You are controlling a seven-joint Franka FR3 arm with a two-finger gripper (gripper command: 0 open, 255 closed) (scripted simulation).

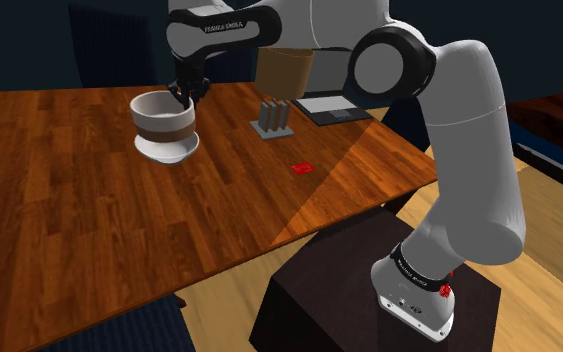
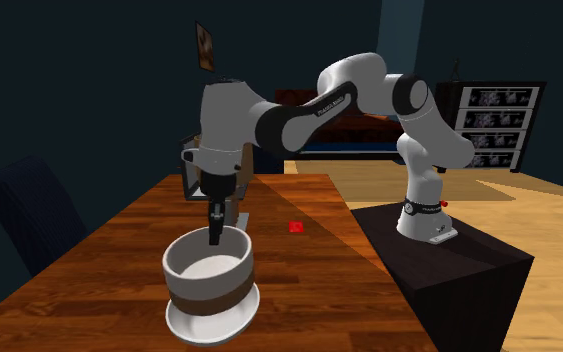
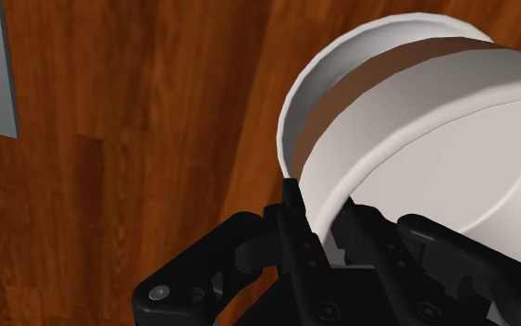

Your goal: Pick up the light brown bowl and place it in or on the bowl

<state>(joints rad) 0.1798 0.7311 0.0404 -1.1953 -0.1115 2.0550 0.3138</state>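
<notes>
brown-banded bowl [image 1: 164, 122] sitting in shallow white bowl [image 1: 169, 153], upper left of frame, well inside table [image 1: 69, 230] edges, gripper [image 1: 180, 97] pinching its rim

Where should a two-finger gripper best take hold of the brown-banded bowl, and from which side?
Grip the brown-banded bowl by its thin rim, from above, one finger inside, one outside: it stands upright, mouth up, nested in a white bowl, and looks too wide to span. The gripper clasps it that way.
</notes>
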